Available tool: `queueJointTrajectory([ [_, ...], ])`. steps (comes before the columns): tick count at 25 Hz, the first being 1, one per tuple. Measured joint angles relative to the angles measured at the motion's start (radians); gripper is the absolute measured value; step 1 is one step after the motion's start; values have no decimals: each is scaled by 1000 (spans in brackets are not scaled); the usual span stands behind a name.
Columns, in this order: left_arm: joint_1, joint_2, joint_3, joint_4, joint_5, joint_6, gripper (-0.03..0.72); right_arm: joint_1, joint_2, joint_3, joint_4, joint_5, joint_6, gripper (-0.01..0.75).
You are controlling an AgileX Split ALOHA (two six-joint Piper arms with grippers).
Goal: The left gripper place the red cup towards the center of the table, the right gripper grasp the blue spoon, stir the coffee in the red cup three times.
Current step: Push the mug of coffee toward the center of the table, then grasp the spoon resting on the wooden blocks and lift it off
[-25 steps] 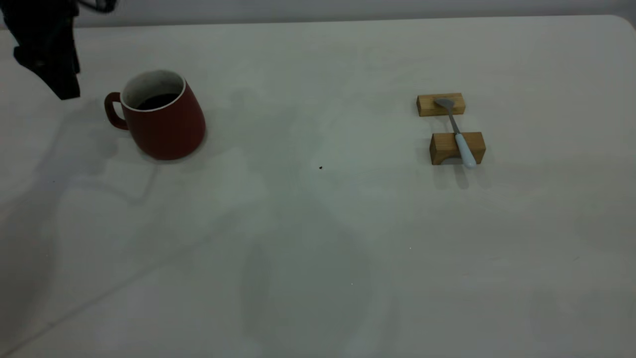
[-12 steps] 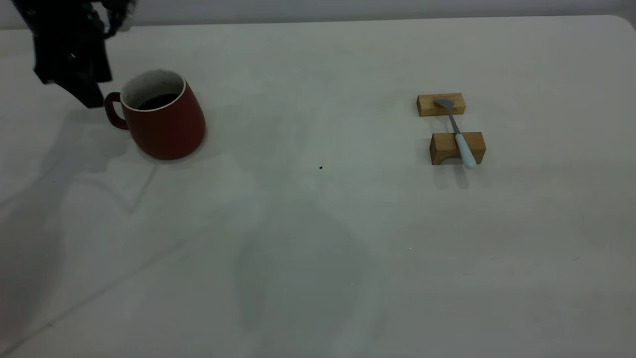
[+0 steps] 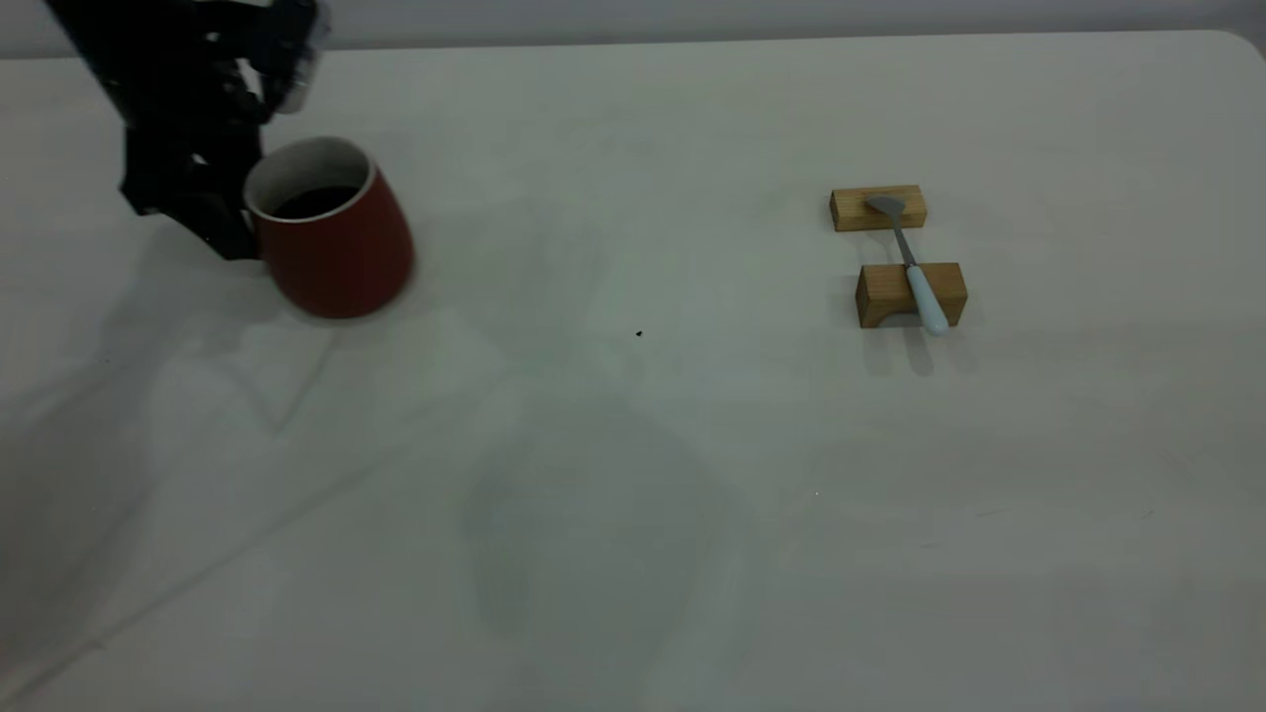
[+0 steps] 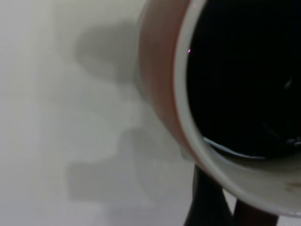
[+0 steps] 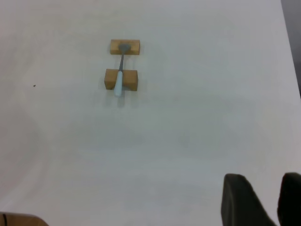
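Observation:
The red cup [image 3: 336, 247] stands at the far left of the table [image 3: 633, 514] with dark coffee [image 3: 315, 201] inside. My left gripper [image 3: 223, 222] is right against the cup's handle side, and the handle is hidden behind it. In the left wrist view the cup's white rim and red wall [image 4: 160, 84] fill the right half of the frame, with coffee [image 4: 240, 70] showing inside. The blue spoon [image 3: 915, 272] lies across two wooden blocks at the right. My right gripper [image 5: 270, 200] hangs open high above the table, well away from the spoon [image 5: 120, 77], and is out of the exterior view.
The spoon's bowl rests on the far wooden block [image 3: 878, 208] and its handle on the near arched block [image 3: 890, 295]. A tiny dark speck [image 3: 639, 333] lies mid-table. The table's rounded corner [image 3: 1241, 44] is at the far right.
My left gripper has moved right and down from the far left edge until it is against the cup's handle. The cup has shifted slightly to the right. The spoon and blocks have not moved.

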Motion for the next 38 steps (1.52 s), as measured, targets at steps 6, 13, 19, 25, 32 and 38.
queueJointTrajectory([
  [6, -112, 23, 0, -68, -40, -11, 551, 0, 0, 0, 0, 0, 0, 240],
  [13, -227, 37, 0, -158, -137, -81, 551, 0, 0, 0, 0, 0, 0, 240],
  [19, -309, 38, 0, -206, -220, -104, 551, 0, 0, 0, 0, 0, 0, 240],
  [25, -325, 33, 0, -208, -225, -146, 551, 0, 0, 0, 0, 0, 0, 240],
  [32, -322, -142, 0, 7, -49, -441, 551, 0, 0, 0, 0, 0, 0, 240],
  [38, -319, -440, 0, 100, 4, -865, 551, 0, 0, 0, 0, 0, 0, 240],
])
